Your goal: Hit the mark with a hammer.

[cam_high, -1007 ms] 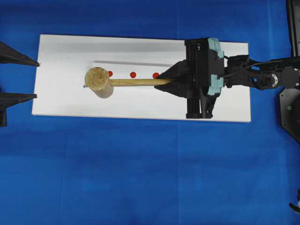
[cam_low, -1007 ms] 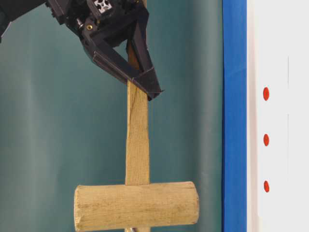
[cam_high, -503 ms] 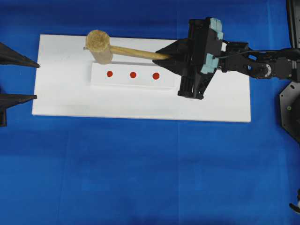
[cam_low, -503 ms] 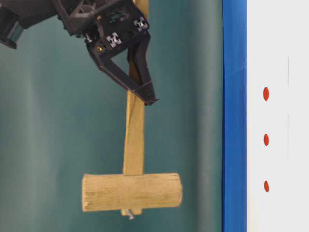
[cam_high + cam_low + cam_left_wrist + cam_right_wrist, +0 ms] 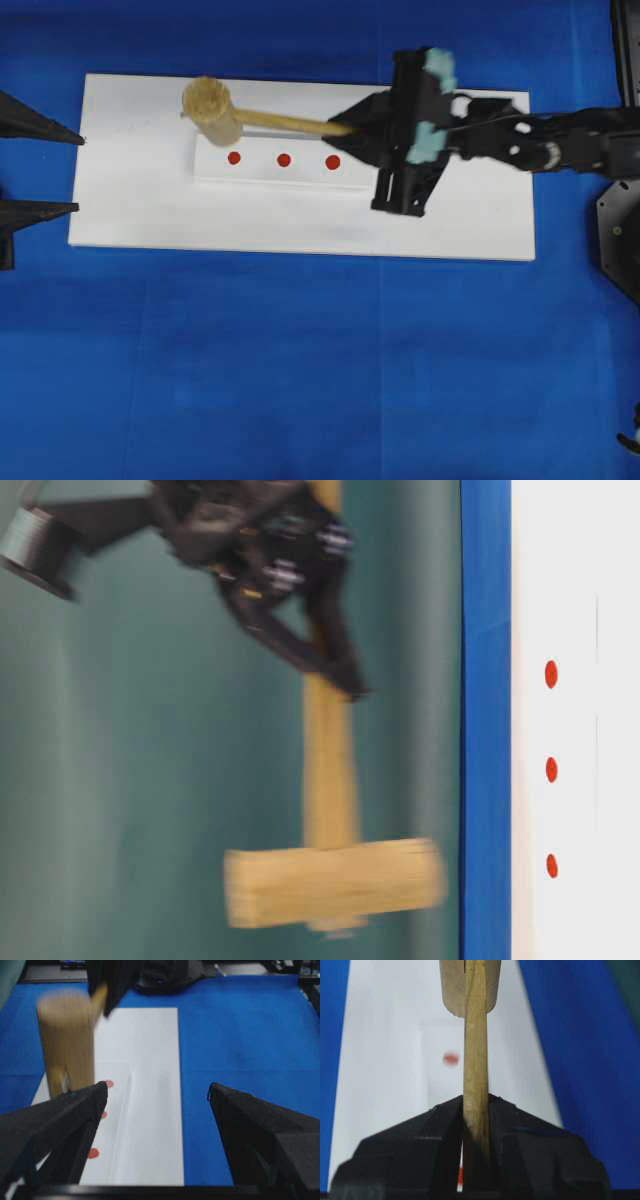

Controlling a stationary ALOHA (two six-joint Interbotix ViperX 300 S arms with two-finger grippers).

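My right gripper [image 5: 345, 128] is shut on the hammer's [image 5: 210, 103] flat handle, a light wooden mallet held out to the left. Its head hangs past the far edge of the raised white strip [image 5: 260, 172], beyond the left end dot. The mark [image 5: 284, 160], centre red dot of three, lies uncovered. In the table-level view the blurred hammer [image 5: 335, 880] is a little off the board, level with an end dot, not the mark [image 5: 551, 770]. The right wrist view shows my right gripper [image 5: 476, 1102] clamping the handle [image 5: 475, 1055]. My left gripper [image 5: 157, 1087] is open and holds nothing.
The strip sits on a white board [image 5: 450, 215] laid on blue cloth [image 5: 300, 360]. My left gripper's fingers [image 5: 30, 120] rest at the board's left end, apart from the hammer. The right arm [image 5: 560, 150] reaches in from the right.
The hammer swung from over the left end dot to the far side of the strip. In the last half second it moved closer to the board and is motion-blurred. The left gripper stayed still.
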